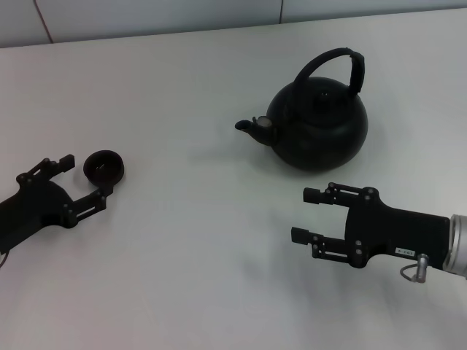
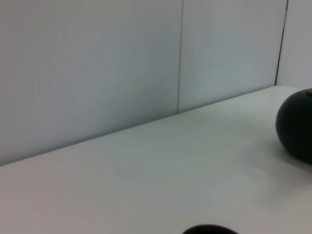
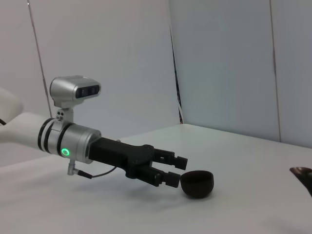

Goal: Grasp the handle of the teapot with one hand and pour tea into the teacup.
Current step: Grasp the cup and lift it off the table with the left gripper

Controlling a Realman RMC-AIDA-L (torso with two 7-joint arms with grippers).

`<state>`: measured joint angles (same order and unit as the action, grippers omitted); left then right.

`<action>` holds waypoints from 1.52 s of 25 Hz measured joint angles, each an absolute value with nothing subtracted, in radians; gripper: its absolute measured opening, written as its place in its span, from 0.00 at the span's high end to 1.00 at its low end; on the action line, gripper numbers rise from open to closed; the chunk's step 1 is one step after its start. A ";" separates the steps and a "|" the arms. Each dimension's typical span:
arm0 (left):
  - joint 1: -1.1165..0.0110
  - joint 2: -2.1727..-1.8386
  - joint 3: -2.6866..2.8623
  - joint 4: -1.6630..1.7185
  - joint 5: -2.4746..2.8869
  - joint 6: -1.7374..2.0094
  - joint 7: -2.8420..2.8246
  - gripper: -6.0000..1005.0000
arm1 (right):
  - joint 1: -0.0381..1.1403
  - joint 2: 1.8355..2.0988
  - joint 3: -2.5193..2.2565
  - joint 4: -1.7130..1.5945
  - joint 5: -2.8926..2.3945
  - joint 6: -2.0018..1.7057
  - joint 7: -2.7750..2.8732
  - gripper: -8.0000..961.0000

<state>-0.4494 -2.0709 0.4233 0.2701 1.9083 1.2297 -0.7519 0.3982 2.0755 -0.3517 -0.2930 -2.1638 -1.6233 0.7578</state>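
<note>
The matte-black teapot [image 1: 317,124] stands upright at the back right of the table, spout [image 1: 248,126] toward the left, and its handle [image 1: 341,60] arches over the lid, untouched. My right gripper [image 1: 306,215] hovers open in front of the teapot, apart from it. On the left sits the small black teacup [image 1: 103,165]. My left gripper [image 1: 87,177] is open, and the cup rests just at its fingertips. The right wrist view shows the left gripper [image 3: 176,169] beside the teacup [image 3: 197,184]. In the left wrist view the teapot [image 2: 297,124] is at the edge. No tea is visible.
The white table [image 1: 197,248] ends at a pale panelled wall [image 1: 146,14] along the back. Bare tabletop lies between the cup and the teapot.
</note>
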 joint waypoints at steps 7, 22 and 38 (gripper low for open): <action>-0.483 -2.071 0.423 0.247 1.907 1.190 -0.739 0.14 | 0.407 2.075 -0.346 -0.293 -2.163 -1.625 0.758 0.28; -0.530 -2.072 0.426 0.205 1.911 1.117 -0.711 0.15 | 0.410 2.075 -0.342 -0.293 -2.161 -1.634 0.761 0.28; -0.537 -2.074 0.428 0.196 1.911 1.092 -0.709 0.16 | 0.406 2.075 -0.342 -0.304 -2.161 -1.648 0.769 0.28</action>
